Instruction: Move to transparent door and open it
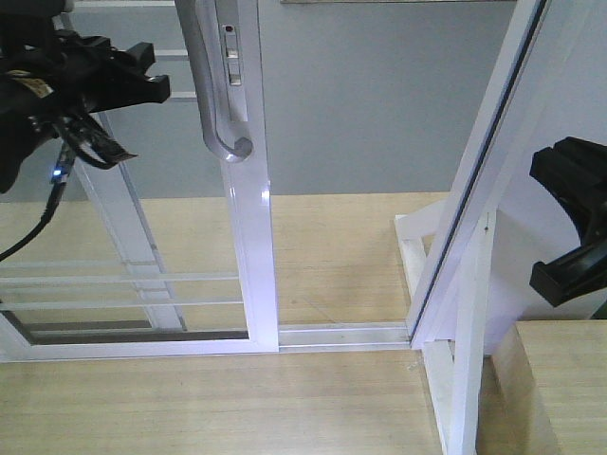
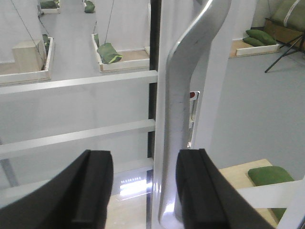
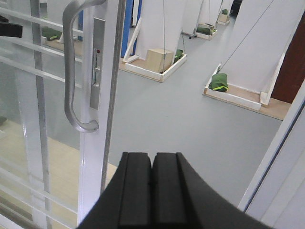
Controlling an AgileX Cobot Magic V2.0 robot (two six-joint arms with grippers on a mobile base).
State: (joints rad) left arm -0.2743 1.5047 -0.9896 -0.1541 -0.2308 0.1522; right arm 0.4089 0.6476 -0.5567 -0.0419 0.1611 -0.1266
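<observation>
The transparent door (image 1: 251,237) is a white-framed glass panel with thin horizontal bars, standing at the left. Its curved grey handle (image 1: 211,95) and lock plate (image 1: 230,57) are on its right stile. My left gripper (image 1: 152,74) is open, at handle height, just left of the handle. In the left wrist view the handle (image 2: 178,119) runs through the gap of the gripper (image 2: 143,191), close beside the right finger (image 2: 198,191). My right gripper (image 3: 152,162) is shut and empty, to the right of the door handle (image 3: 69,71). It also shows at the right edge of the front view (image 1: 569,227).
A slanted white frame post (image 1: 474,218) stands at the right, with a gap between it and the door stile. A floor track (image 1: 341,334) runs along the bottom. A second white-framed glass panel (image 1: 123,227) stands behind the door. A wooden box (image 1: 560,389) is at the lower right.
</observation>
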